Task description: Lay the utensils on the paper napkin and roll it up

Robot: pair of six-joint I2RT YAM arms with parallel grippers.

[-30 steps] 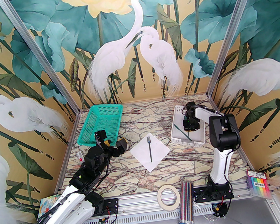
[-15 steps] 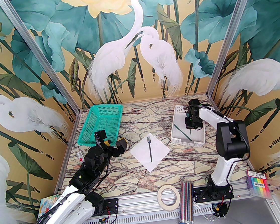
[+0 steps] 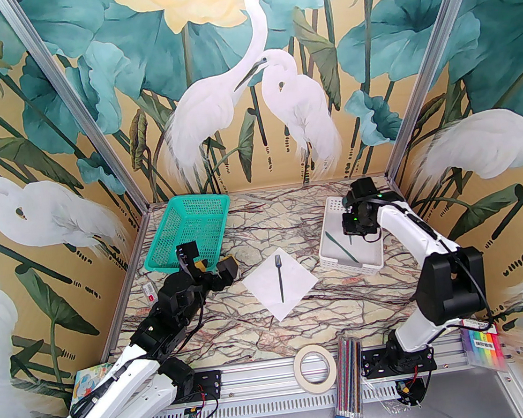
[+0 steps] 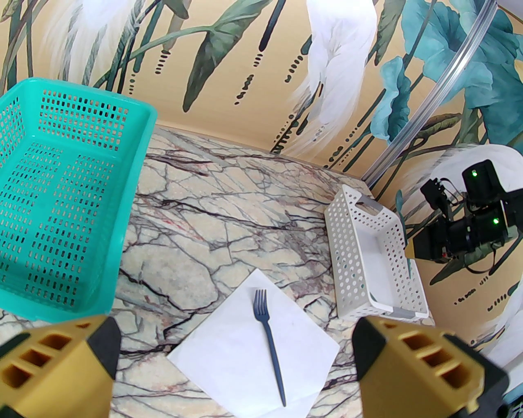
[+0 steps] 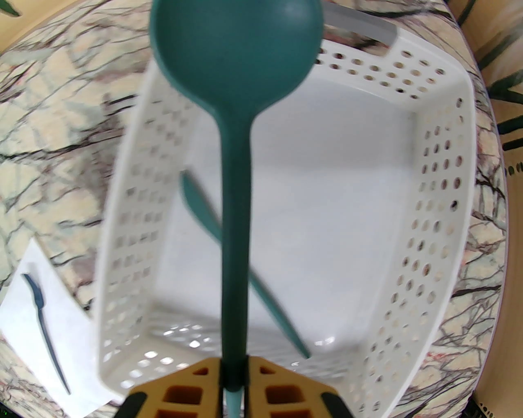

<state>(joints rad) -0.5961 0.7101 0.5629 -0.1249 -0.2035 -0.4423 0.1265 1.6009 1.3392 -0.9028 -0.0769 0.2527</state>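
Observation:
The paper napkin (image 3: 299, 288) lies as a white diamond mid-table, with the dark fork (image 3: 279, 279) along its middle, tines toward the far side. The left wrist view has the same fork (image 4: 267, 343) and napkin (image 4: 220, 363) just ahead of my left gripper (image 4: 237, 351), which is open and empty and hovers left of the napkin (image 3: 215, 263). My right gripper (image 5: 233, 367) is shut on the handle of the dark green spoon (image 5: 235, 163), held bowl-forward above the white basket (image 5: 449, 204). Seen from above, that gripper (image 3: 354, 232) hangs over the basket (image 3: 351, 268).
Another slim green utensil (image 5: 265, 294) lies diagonally in the white basket. A teal mesh basket (image 3: 188, 231) stands at the back left. On the near rail are a tape roll (image 3: 315, 366), a pencil bundle (image 3: 350, 390) and a pack of coloured markers (image 3: 486, 345).
My right gripper has risen and drawn toward the far wall over the white basket with the spoon in it, its elbow swinging near and right. The left arm has not moved.

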